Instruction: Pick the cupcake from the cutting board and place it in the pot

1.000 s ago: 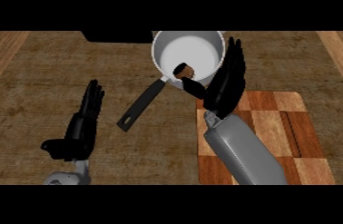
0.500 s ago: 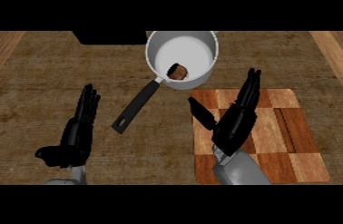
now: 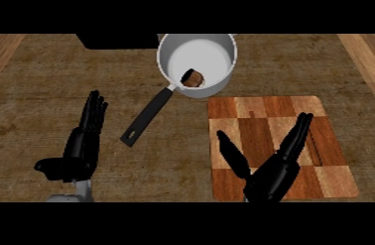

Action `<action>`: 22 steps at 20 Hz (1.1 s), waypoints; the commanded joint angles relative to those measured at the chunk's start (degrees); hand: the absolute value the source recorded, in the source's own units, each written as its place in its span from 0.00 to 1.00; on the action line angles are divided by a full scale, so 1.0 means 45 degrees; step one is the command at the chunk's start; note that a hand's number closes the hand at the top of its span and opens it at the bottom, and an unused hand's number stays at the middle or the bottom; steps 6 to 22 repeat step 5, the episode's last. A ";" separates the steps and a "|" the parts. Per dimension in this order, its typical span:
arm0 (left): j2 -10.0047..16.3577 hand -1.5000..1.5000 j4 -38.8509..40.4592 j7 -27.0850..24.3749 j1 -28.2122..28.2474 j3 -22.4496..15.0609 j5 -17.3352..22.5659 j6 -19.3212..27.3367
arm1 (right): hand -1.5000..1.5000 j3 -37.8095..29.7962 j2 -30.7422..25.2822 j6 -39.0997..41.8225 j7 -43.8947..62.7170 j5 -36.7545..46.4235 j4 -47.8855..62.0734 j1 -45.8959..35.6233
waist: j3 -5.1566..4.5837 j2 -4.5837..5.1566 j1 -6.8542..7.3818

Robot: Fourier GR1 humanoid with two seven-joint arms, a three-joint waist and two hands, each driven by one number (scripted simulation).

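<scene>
Head view here: the cupcake (image 3: 194, 79) is sitting inside the pot (image 3: 211, 51), down on the white bottom, tucked against the near wall right where the handle (image 3: 150, 115) joins. It looks tipped a bit to one side. The pot is up by the far edge of the counter (image 3: 51, 85), roughly mid-width, and its black handle runs diagonally toward the near left. Just beside the pot, at the far edge, there's a dark box-like thing (image 3: 117, 40); can't tell what it is.

The cutting board (image 3: 253, 115) lies on the right half of the counter, its far left corner just beside the pot.

The right hand (image 3: 275, 172) is over the near part of the board, fingers straight and together, pointing away, thumb spread out to the left, holding nothing. The left hand (image 3: 82, 147) rests toward the near left of the counter, fingers straight up, also holding nothing.
</scene>
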 commanded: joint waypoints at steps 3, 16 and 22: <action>0.0318 0.50 -0.0508 0.0439 0.0031 0.0195 0.0032 -0.0100 | 0.00 -0.0300 0.0046 -0.1228 0.2089 0.1163 -0.1956 0.1934 | 0.0005 0.0003 -0.0014; -0.0125 0.50 -0.0114 -0.0106 0.0230 -0.0126 -0.0071 -0.0068 | 0.00 -0.0175 0.0046 -0.1301 0.2244 0.1439 -0.2382 0.2420 | 0.0000 0.0022 -0.0026; -0.0125 0.50 -0.0114 -0.0106 0.0230 -0.0126 -0.0071 -0.0068 | 0.00 -0.0175 0.0046 -0.1301 0.2244 0.1439 -0.2382 0.2420 | 0.0000 0.0022 -0.0026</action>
